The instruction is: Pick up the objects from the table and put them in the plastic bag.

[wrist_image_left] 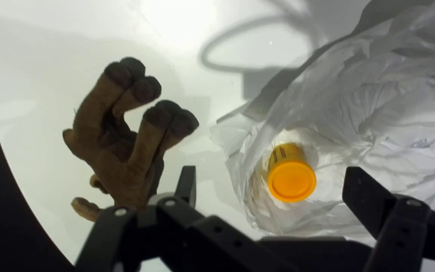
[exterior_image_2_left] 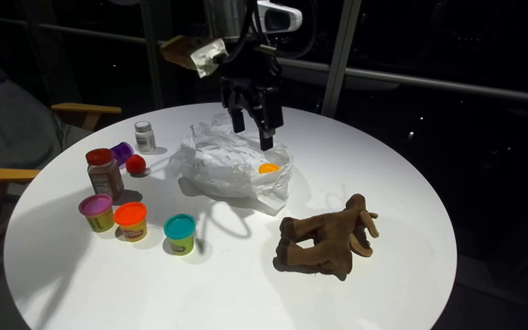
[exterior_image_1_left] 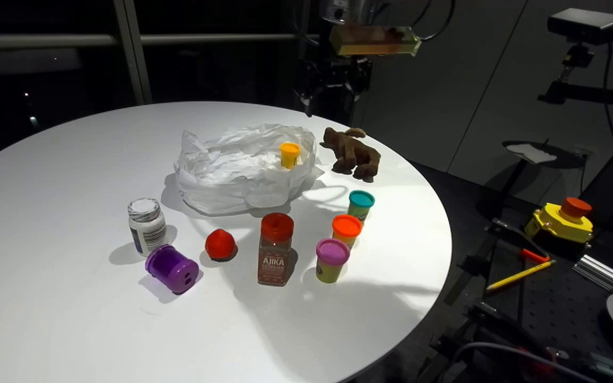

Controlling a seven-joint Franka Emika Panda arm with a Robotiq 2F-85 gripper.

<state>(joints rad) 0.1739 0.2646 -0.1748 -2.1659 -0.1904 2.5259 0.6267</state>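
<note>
1 yel tub [wrist_image_left: 292, 181] sits in plastic bag [exterior_image_2_left: 227, 183], gripper [exterior_image_2_left: 252, 134] above w/ fingers [wrist_image_left: 366, 200] spread wide.

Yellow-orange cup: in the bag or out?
In: the wrist view shows the yellow-orange cup within the rim of the plastic bag.

Your plastic bag [exterior_image_1_left: 232, 194] is translucent white, wrinkled and open, with the yellow tub [wrist_image_left: 292, 179] inside. Near it, the brown toy animal [exterior_image_2_left: 332, 233] lies on its side. Upright, you have the teal-lidded tub [exterior_image_2_left: 180, 233], orange-lidded tub [exterior_image_2_left: 131, 222], purple-lidded tub [exterior_image_2_left: 96, 211], red-capped jar [exterior_image_1_left: 274, 250] and white bottle [exterior_image_1_left: 148, 226]. The purple container [exterior_image_1_left: 172, 268] lies sideways, the red ball [exterior_image_1_left: 220, 246] near it.
</note>
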